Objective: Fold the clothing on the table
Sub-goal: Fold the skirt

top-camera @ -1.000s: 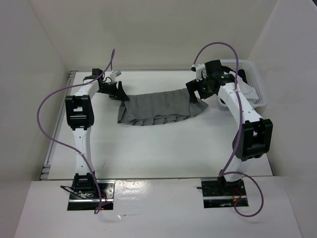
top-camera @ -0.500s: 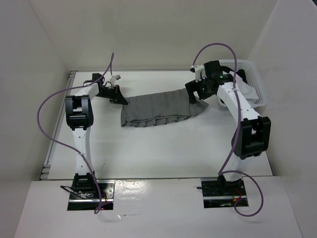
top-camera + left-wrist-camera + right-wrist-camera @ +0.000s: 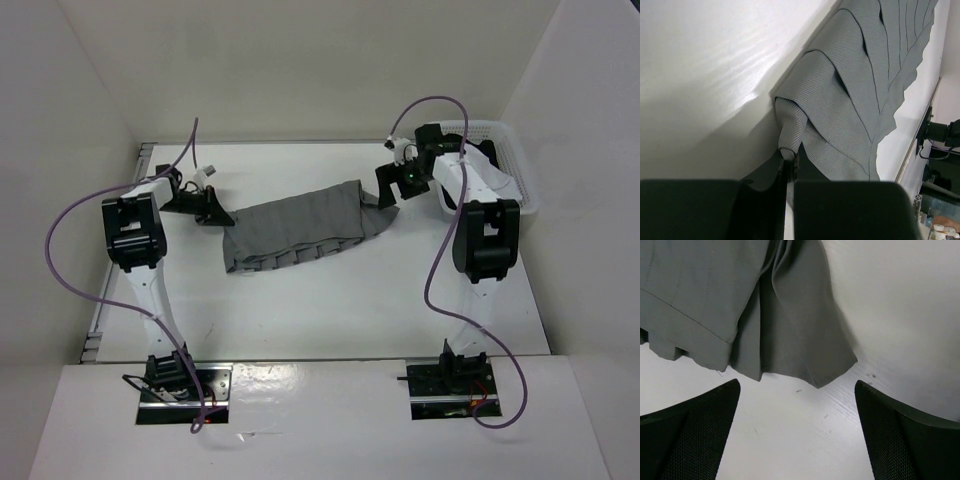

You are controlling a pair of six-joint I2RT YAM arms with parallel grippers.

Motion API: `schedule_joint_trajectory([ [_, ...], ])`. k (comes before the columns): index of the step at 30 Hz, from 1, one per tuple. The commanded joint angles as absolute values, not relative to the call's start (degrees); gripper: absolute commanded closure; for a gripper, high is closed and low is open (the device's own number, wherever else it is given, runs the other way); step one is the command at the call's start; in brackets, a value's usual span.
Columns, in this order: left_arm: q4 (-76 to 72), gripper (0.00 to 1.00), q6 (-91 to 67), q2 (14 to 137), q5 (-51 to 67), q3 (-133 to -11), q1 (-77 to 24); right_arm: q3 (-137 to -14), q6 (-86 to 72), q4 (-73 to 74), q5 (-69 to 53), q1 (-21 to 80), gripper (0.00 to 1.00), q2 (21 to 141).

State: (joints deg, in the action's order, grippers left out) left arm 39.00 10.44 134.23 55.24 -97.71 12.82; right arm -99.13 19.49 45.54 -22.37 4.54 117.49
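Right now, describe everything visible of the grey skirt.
The grey skirt is thin, finely ribbed fabric with long straight pleats, lying mostly flat across the white table, slanting from near left to far right. Its left edge is bunched into a small roll, pinched in the shut left jaws. Its right corner lies flat on the table beneath the open right jaws, untouched.

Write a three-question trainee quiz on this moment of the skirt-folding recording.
1. True or false: the left gripper is shut on the skirt's edge.
2. Pick one. The right gripper is: A) shut on the skirt; B) open near the skirt's corner; C) out of view.
3. Fill in: the white basket stands nearest the ___ gripper.

Key: 1 true; 2 B; 3 right.
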Motion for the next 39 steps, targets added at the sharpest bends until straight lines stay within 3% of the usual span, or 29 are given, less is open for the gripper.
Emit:
schedule_joint_trajectory([
  [1,39.46,1.00,14.50,132.63,50.01,-95.02,12.83,-104.32,22.50,45.44,-28.90,4.92,0.01,119.52],
  [15,39.46,1.00,15.03,129.81,49.48,-91.32,13.36,-114.43,24.87,50.01,-36.29,1.41,0.01,131.92],
  [39,39.46,1.00,15.03,127.71,50.10,-88.42,13.36,-102.83,24.79,48.69,-45.62,5.53,0.01,130.96],
])
